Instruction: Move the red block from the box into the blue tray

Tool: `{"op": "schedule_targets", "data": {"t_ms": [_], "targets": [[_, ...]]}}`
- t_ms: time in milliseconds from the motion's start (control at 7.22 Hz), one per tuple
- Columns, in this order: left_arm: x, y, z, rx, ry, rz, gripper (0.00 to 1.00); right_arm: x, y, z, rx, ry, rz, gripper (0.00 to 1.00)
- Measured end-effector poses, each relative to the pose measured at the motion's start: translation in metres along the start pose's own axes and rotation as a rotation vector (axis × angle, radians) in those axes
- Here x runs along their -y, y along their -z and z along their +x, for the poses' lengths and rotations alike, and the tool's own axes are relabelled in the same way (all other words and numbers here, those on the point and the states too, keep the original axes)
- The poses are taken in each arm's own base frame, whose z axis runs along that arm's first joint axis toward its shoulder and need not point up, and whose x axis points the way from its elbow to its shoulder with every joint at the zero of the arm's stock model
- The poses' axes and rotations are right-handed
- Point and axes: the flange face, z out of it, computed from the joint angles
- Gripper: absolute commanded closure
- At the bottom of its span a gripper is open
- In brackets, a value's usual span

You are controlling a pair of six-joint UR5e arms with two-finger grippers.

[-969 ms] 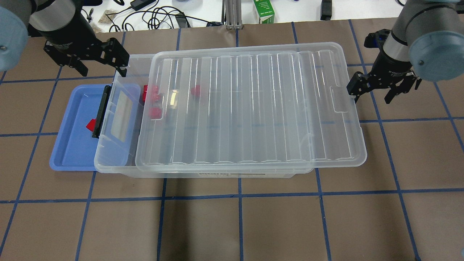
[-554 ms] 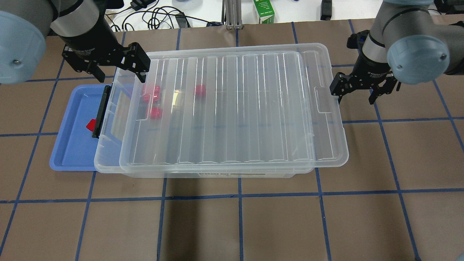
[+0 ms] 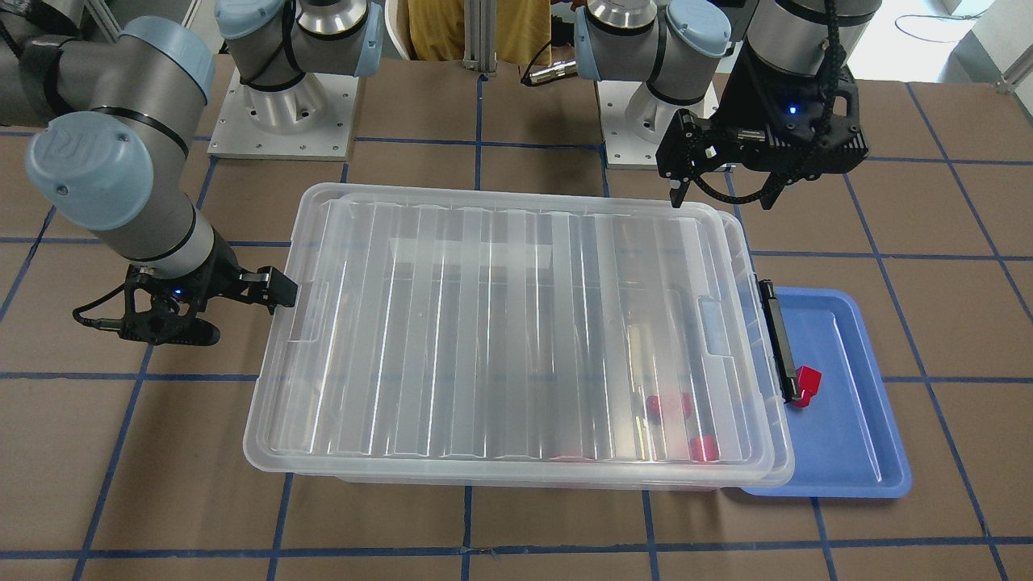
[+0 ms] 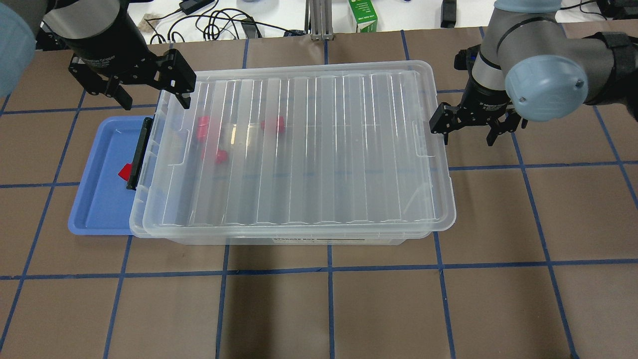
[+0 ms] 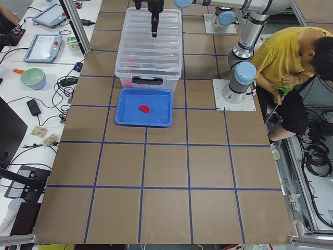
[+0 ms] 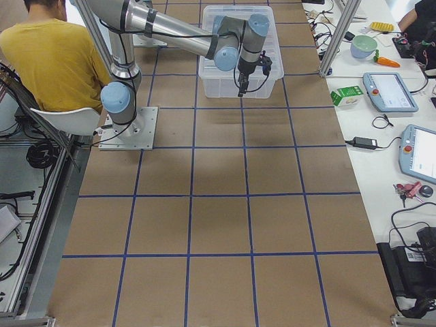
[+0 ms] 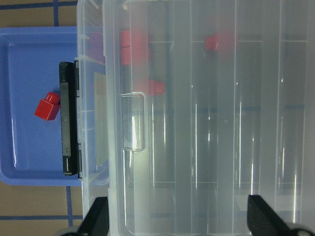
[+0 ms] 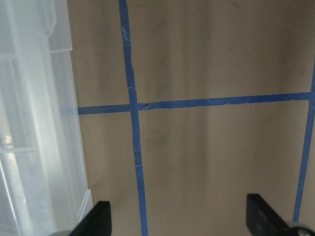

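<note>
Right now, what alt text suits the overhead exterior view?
A lidded clear box holds red blocks; one red block lies in the blue tray at its left end. The left gripper and right gripper, open, flank the box.

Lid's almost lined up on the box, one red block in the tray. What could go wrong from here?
1. The lid sits offset, overhanging the box on the right gripper's side. A push from there may shove the whole box into the blue tray and knock the red block beside the black latch.
2. The left gripper's open fingers hang by the lid's far corner; lowering could snag its rim.
</note>
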Motion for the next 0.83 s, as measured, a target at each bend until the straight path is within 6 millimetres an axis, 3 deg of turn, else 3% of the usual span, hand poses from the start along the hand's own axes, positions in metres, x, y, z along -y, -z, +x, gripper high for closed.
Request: {"op": "schedule_targets", "data": {"t_ms": [554,831], "targets": [[-0.002,0.0,-0.001,0.001,0.001,-0.003,0.0,-0.001,0.001,-0.004,-0.003,-0.006,0.001,0.0],[-0.002,0.0,-0.001,0.001,0.001,-0.001,0.0,0.004,0.02,-0.002,-0.004,-0.007,0.039,0.0]]}}
